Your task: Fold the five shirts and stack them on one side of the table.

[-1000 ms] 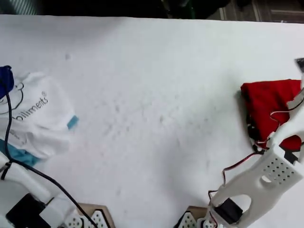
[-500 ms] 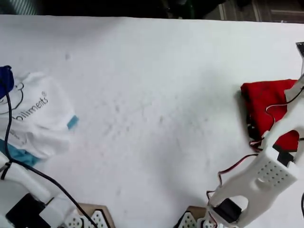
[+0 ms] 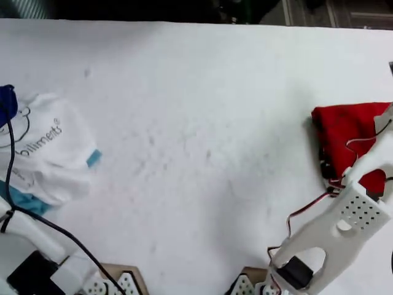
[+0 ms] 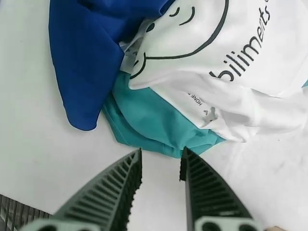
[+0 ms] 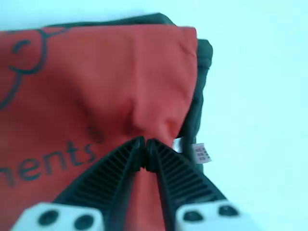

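We start with the white surface [image 3: 202, 123], its wide middle bare between two lots of cloth. At the left edge sits the loose heap: the white shirt [image 3: 49, 153] on top, the teal shirt [image 4: 154, 120] poking out under it, the blue shirt [image 4: 82, 57] bunched at the far-left corner. At the right edge lies the folded red shirt [image 3: 347, 132], resting on a dark shirt [image 5: 202, 53] whose edge peeks out beneath.

The right arm [image 3: 334, 233] hangs over that stack, and the right end effector [image 5: 143, 143] looks shut and empty over the red shirt near its edge.

Here's what matters for us: the left end effector [image 4: 161, 156] is released, jaws a little apart over bare surface, and the teal hem lies straight ahead of its tips, just beside them. We judge the left arm far the nearer for the next pick.
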